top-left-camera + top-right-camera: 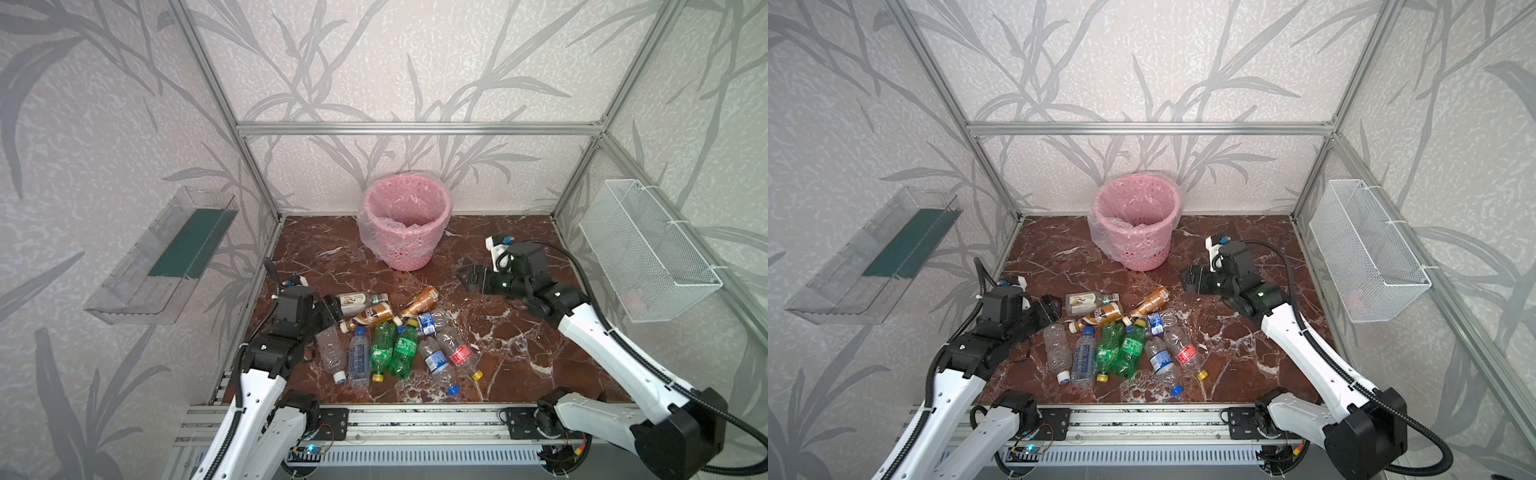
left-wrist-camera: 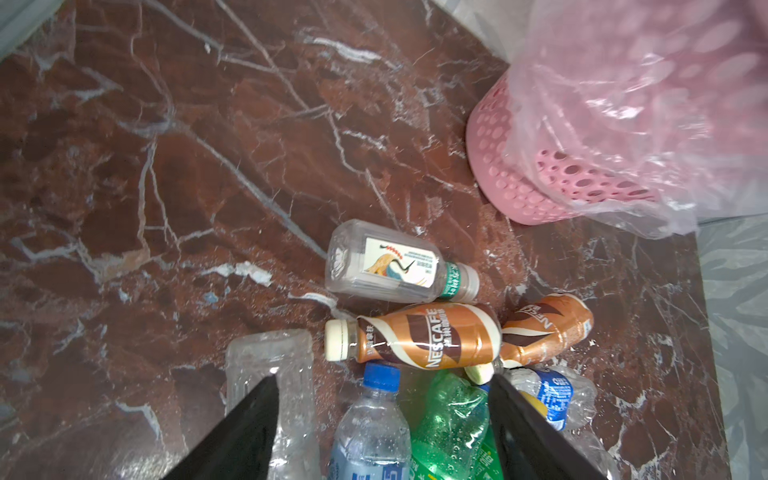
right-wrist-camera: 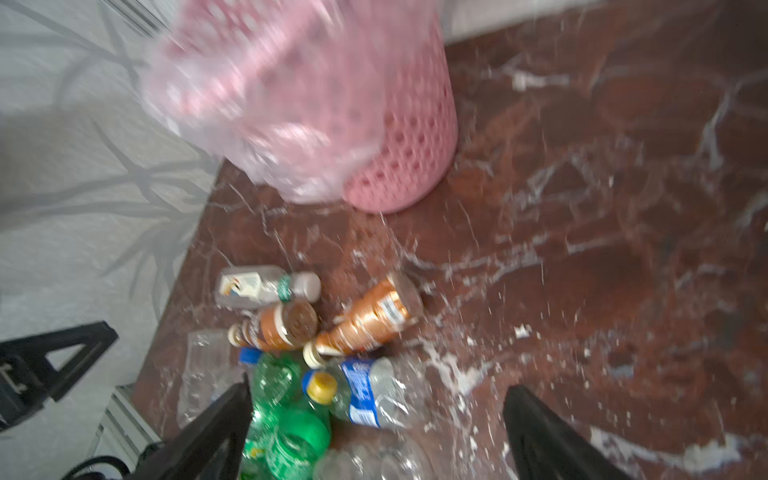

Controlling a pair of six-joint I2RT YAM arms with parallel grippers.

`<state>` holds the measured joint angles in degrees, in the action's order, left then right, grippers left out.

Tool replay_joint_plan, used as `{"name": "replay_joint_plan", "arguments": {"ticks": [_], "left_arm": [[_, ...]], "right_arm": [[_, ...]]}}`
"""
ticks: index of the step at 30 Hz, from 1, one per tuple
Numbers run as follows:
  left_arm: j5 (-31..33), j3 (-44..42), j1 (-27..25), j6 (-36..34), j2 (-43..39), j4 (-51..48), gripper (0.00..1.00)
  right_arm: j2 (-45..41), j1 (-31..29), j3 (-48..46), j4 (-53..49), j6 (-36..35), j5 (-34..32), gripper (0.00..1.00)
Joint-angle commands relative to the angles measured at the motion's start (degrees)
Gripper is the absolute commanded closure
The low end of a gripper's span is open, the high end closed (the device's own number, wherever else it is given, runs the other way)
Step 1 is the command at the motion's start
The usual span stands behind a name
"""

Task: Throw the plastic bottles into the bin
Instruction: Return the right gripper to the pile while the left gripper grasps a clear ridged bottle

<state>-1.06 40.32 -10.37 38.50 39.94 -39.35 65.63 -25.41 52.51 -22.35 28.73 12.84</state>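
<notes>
Several plastic bottles lie in a heap on the marble floor: a white-labelled one [image 1: 359, 300] [image 2: 386, 266], two orange-brown ones [image 1: 370, 318] [image 1: 419, 301], two green ones [image 1: 382, 345] [image 1: 405, 347], and clear ones with blue [image 1: 359, 357] or red [image 1: 459, 353] labels. The pink bin [image 1: 409, 253] [image 1: 1138, 249] with its clear liner stands behind them at the back wall. My left gripper [image 1: 332, 307] [image 2: 383, 377] hovers open at the heap's left edge, beside the white-labelled bottle, holding nothing. My right gripper [image 1: 465, 276] [image 3: 379, 384] hangs open and empty, right of the bin and above the floor.
A clear plastic wall tray [image 1: 162, 257] hangs on the left wall and a white wire mesh basket [image 1: 648, 253] on the right wall. Aluminium posts frame the corners. A metal rail [image 1: 415, 419] runs along the front edge, where both arm bases sit.
</notes>
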Motion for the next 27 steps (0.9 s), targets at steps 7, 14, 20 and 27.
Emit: {"name": "replay_joint_plan", "arguments": {"ticks": [7,14,20,27], "left_arm": [[6.43,-0.45,-0.09,6.05,1.93,-5.53,0.26],[5.03,-1.64,-0.09,6.33,5.54,-7.82,0.26],[1.73,-3.38,-0.28,6.76,10.56,-7.05,0.26],[3.57,-3.21,-3.39,7.51,16.6,-8.64,0.23]], "right_arm": [[-3.31,-2.77,-11.31,3.27,3.67,-0.95,0.06],[-1.91,-4.02,-11.19,3.22,4.83,-4.3,0.06],[-0.86,-4.07,-12.64,6.45,5.61,-1.67,0.06],[0.52,-4.45,-14.58,9.61,7.47,1.29,0.06]]}}
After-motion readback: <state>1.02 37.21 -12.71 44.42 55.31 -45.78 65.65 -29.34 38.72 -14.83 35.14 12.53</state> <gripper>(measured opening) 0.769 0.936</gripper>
